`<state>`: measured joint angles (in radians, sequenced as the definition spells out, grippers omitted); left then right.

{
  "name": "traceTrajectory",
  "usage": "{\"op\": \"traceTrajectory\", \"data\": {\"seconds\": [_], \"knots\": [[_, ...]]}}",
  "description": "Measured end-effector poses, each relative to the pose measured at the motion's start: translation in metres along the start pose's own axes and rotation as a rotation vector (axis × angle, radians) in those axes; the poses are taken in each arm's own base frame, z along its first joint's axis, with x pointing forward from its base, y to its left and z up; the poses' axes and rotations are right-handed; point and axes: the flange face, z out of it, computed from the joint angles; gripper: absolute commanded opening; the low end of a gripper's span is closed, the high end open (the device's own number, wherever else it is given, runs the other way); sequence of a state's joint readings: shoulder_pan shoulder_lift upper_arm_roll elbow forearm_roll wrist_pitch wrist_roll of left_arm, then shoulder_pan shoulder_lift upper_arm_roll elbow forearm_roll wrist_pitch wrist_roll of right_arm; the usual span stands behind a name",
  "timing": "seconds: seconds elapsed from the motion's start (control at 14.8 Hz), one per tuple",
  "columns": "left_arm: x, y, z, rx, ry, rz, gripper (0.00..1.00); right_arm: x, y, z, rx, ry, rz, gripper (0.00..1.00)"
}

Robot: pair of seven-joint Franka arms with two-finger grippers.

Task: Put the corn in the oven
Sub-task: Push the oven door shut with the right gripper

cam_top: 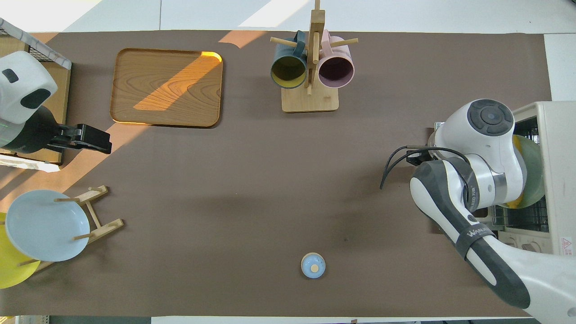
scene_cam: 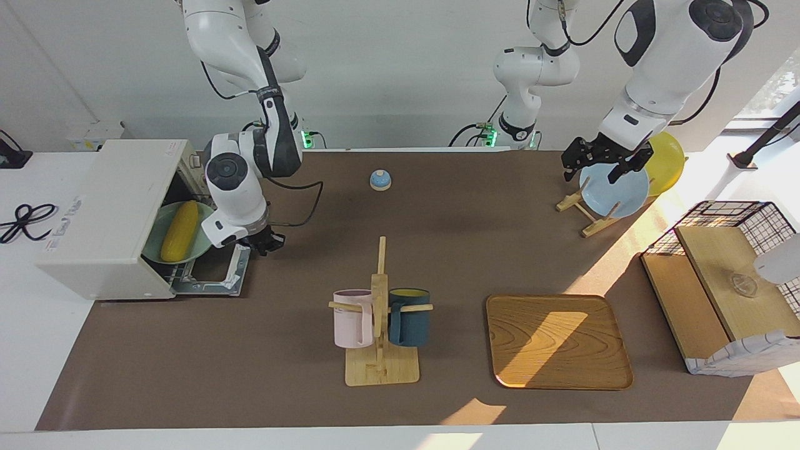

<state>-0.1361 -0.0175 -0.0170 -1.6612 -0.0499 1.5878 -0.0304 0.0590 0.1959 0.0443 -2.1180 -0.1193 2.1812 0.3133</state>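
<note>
The off-white oven (scene_cam: 106, 212) stands at the right arm's end of the table with its door (scene_cam: 212, 278) folded down open. The yellow corn (scene_cam: 179, 230) lies on a pale green plate (scene_cam: 194, 251) on the rack inside the oven's opening. My right gripper (scene_cam: 267, 241) hangs low over the door's edge, just outside the opening and apart from the plate. In the overhead view the right arm (cam_top: 486, 148) covers most of the plate (cam_top: 534, 171) and the corn. My left gripper (scene_cam: 597, 165) is open and empty over the table near a blue plate (scene_cam: 615, 187); this arm waits.
A wooden mug stand (scene_cam: 380, 325) with a pink and a dark blue mug is mid-table. A wooden tray (scene_cam: 556, 340) lies beside it. A small blue bell (scene_cam: 380, 180) sits near the robots. A plate rack (scene_cam: 587, 215) and a wire basket (scene_cam: 725, 275) are at the left arm's end.
</note>
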Motion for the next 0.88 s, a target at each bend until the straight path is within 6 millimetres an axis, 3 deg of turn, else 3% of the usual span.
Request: {"op": "traceTrajectory", "data": {"seconds": [0.34,0.54,0.88], "knots": [[0.0,0.0,0.0,0.0,0.0,0.0,1.0,-0.007,0.009,0.018,-0.008,-0.011,0.005,0.0],[0.0,0.0,0.0,0.0,0.0,0.0,1.0,-0.006,0.016,0.019,-0.076,0.005,-0.041,0.0],[0.0,0.0,0.0,0.0,0.0,0.0,1.0,-0.008,0.003,0.009,-0.183,-0.002,-0.144,0.0]]}}
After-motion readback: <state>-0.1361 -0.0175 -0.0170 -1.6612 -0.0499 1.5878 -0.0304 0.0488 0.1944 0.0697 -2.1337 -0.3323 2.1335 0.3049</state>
